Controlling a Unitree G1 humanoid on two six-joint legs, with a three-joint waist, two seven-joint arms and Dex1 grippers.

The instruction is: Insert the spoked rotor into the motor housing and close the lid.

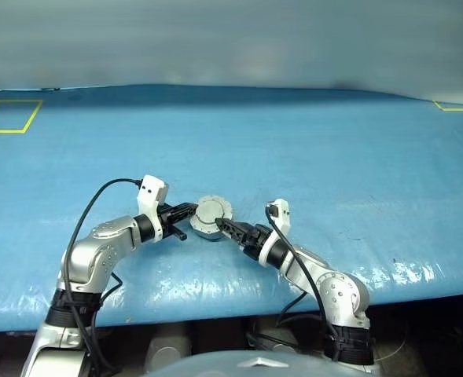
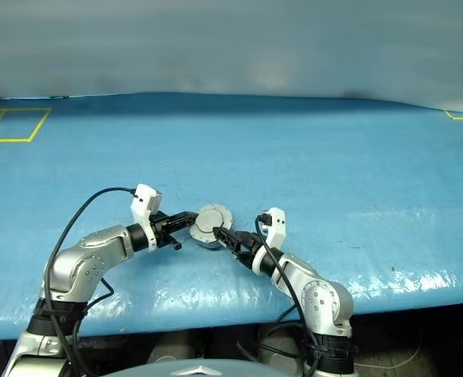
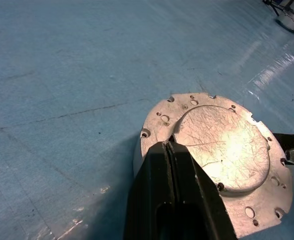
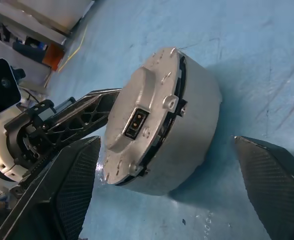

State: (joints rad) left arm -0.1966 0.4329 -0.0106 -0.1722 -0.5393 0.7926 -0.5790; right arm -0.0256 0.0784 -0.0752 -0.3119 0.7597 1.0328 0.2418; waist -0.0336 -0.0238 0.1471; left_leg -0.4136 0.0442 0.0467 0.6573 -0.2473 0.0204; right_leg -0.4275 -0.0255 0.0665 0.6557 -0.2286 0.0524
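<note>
The motor housing (image 4: 186,135) sits on the blue table (image 1: 333,157) with the lid (image 3: 221,150) closed, between both pincers. The left gripper (image 3: 170,150), fingers pressed together, rests its tips on the lid's edge. The right gripper (image 4: 186,195) stands spread wide, one finger on each side of the housing without touching it.

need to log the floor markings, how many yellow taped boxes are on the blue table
3: two adjoining yellow boxes at the far left of the blue table, one at the far right, cut off by the picture's edge. More may lie outside it.
</note>
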